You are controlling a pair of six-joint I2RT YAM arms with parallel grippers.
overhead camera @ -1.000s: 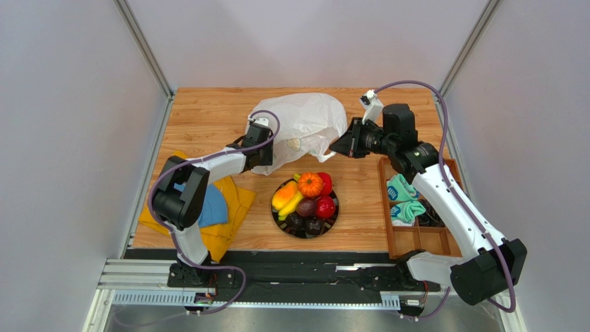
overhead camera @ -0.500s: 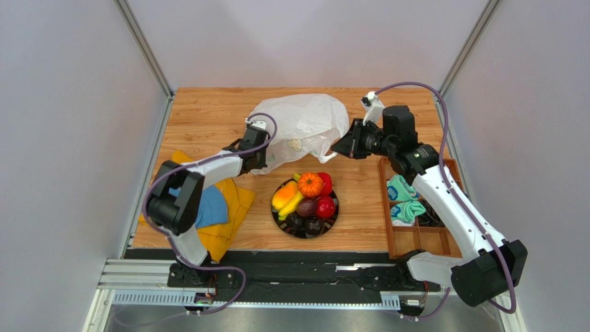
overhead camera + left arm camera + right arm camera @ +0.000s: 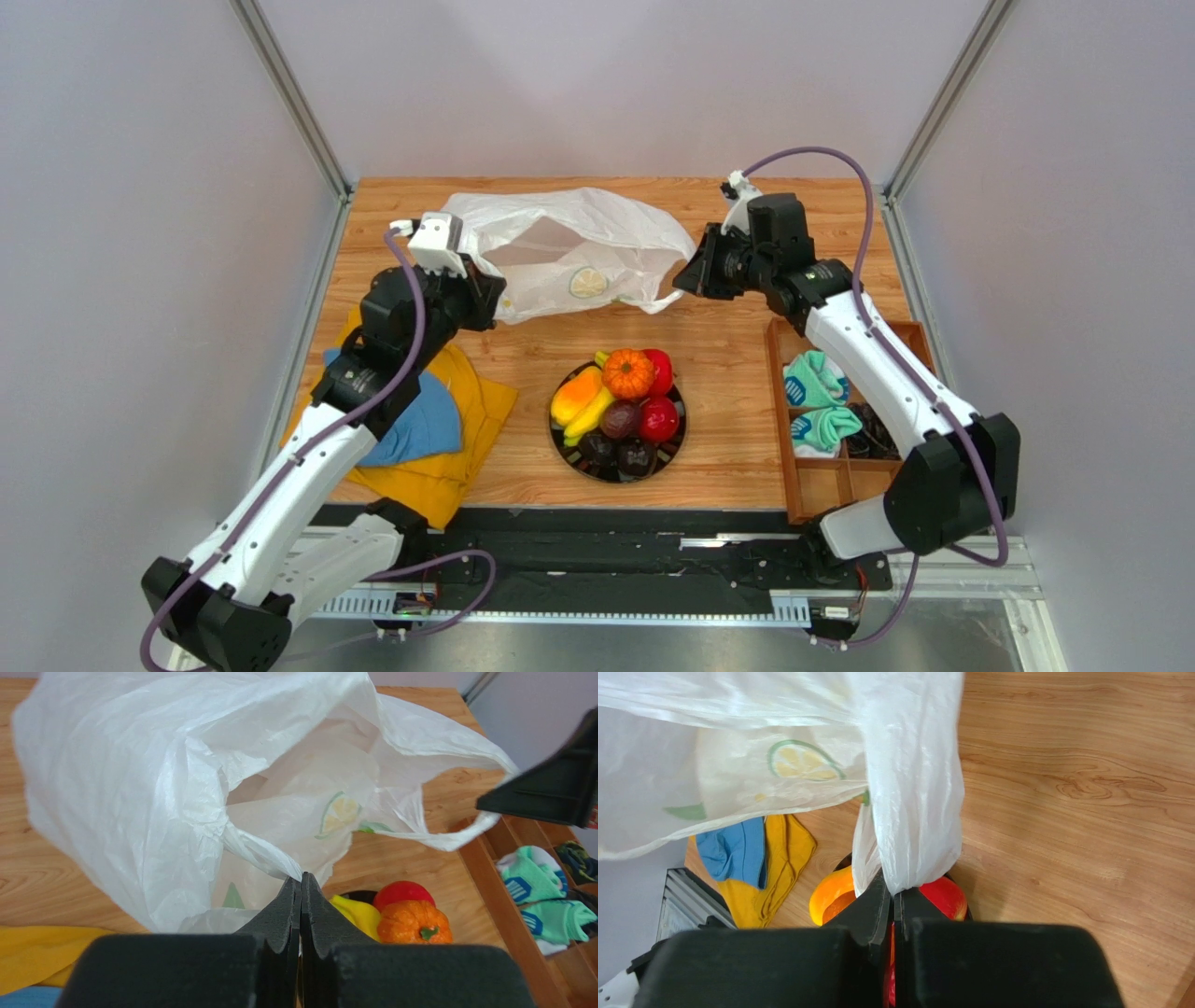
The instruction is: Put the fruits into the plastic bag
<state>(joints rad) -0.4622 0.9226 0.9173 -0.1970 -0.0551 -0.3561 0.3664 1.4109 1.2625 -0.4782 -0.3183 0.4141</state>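
The plastic bag (image 3: pixel 575 245), thin white film with a lemon-slice print, hangs stretched above the back of the table between both grippers. My left gripper (image 3: pixel 481 290) is shut on the bag's left edge (image 3: pixel 267 857); my right gripper (image 3: pixel 685 283) is shut on its right handle (image 3: pixel 913 847). The bag's mouth (image 3: pixel 309 791) gapes toward the plate. The fruits sit piled on a black plate (image 3: pixel 617 469) in front of the bag: ribbed orange one (image 3: pixel 630 374), banana (image 3: pixel 589 413), mango (image 3: pixel 575 394), red one (image 3: pixel 659 417), dark one (image 3: pixel 622 420).
Blue and yellow cloths (image 3: pixel 428 420) lie at the left under the left arm. A wooden compartment tray (image 3: pixel 828 483) with teal socks (image 3: pixel 821 406) stands at the right. Grey walls and metal posts close in the table's sides and back.
The left gripper has shut on the bag's edge, lifted it and pulled it left. The right gripper has drawn back a little, so the bag now spans wide between them.
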